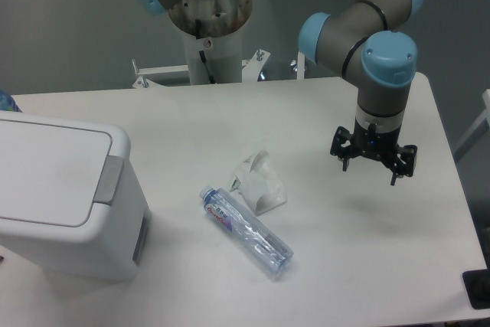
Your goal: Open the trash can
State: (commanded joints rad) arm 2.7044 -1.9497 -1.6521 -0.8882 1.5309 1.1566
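Note:
The trash can [65,204] is a large white boxy bin at the left edge of the table. Its flat white lid [46,170] is shut, with a grey push tab [109,180] on the lid's right side. My gripper [373,165] hangs over the right part of the table, far to the right of the bin. Its fingers point down and stand apart, open, with nothing between them. It floats well above the tabletop.
A clear plastic water bottle [246,230] with a blue cap lies on the table between bin and gripper. A crumpled white paper [259,181] lies just behind it. The arm's base column [210,28] stands at the table's far edge.

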